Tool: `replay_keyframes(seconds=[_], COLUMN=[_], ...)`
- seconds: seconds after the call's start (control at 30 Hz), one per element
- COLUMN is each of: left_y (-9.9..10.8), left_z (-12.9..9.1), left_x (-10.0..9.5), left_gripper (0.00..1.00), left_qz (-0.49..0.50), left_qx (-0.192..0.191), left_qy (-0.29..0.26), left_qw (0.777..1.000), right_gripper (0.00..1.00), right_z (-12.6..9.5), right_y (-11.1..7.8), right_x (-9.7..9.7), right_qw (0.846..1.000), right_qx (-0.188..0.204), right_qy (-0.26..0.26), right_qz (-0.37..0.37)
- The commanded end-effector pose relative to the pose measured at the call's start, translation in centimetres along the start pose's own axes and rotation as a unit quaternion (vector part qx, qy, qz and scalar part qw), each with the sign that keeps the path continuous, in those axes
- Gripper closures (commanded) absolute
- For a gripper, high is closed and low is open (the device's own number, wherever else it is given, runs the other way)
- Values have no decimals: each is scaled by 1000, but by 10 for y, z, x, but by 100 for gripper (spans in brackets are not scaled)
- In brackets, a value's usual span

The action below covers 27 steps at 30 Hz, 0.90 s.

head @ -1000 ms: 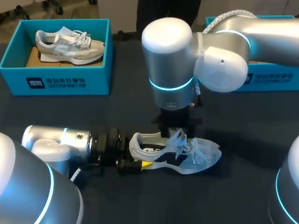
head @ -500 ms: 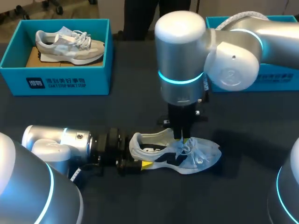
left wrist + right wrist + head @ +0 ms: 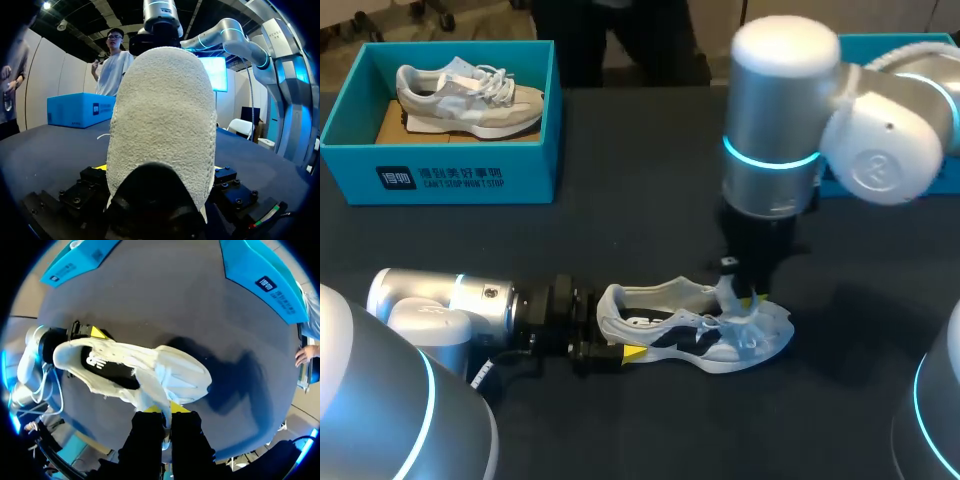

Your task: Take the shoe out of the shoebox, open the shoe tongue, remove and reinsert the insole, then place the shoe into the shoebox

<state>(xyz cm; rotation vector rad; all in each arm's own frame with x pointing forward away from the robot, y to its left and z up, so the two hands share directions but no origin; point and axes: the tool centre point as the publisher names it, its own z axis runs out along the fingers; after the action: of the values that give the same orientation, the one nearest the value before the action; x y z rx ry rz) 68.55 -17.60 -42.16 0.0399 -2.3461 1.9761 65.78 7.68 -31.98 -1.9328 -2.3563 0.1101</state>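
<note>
The right arm (image 3: 790, 120) has swung toward the right edge of the worktop (image 3: 620, 230), from above the laces to above the toe, and it has drawn the tongue (image 3: 732, 298) forward with it; the left arm (image 3: 450, 310) has not shifted.

The left arm lies low along the front edge so that its end effector (image 3: 610, 342) can clamp the heel from both sides. This looks meant to anchor the shoe (image 3: 660, 330) against the pull.

A box (image 3: 450, 175) stands at the back left corner and holds a second shoe (image 3: 470, 95). Another box (image 3: 260, 277) sits at the back right, half hidden behind the right arm in the head view.

The shoe lies on its sole near the middle of the front edge, out of either box, toe toward the right edge.

The right end effector (image 3: 167, 410) comes straight down over the toe. Its fingers are nearly together and pinch the tongue, holding it stretched so the mouth gapes, probably to clear a way to the insole.

Both boxes carry a white logo and a line of print on their walls, and the shoe bears a dark logo on its pale side panel; I leave these unread.
</note>
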Motion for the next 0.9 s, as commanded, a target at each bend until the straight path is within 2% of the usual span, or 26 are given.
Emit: replay_keyframes(seconds=[0.03, 0.43, 0.5, 0.53, 0.67, 0.7, 0.9], left_y=[0, 0, 0, 0, 0, 0, 0], left_z=[0, 0, 0, 0, 0, 0, 0], left_x=[0, 0, 0, 0, 0, 0, 0], left_gripper=[100, 100, 100, 100, 100, 100, 100], left_qz=[0, 0, 0, 0, 0, 0, 0], left_qx=[0, 0, 0, 0, 0, 0, 0], left_qy=[-1, -1, -1, -1, -1, -1, -1], left_qw=[1000, 1000, 1000, 1000, 1000, 1000, 1000], right_gripper=[100, 100, 89, 78, 66, 60, 54], right_z=[4, 34, 37, 38, 44, 45, 33], right_y=[-8, -3, -3, -4, -4, -5, -13], right_x=[-25, -32, -32, -31, -32, -33, -36], right_qw=[995, 993, 995, 996, 997, 997, 999], right_qx=[-4, 7, -8, -9, -13, -17, -23], right_qy=[94, 115, 96, 89, 69, 69, 45], right_qz=[-11, -12, -16, -16, -13, -14, -4])
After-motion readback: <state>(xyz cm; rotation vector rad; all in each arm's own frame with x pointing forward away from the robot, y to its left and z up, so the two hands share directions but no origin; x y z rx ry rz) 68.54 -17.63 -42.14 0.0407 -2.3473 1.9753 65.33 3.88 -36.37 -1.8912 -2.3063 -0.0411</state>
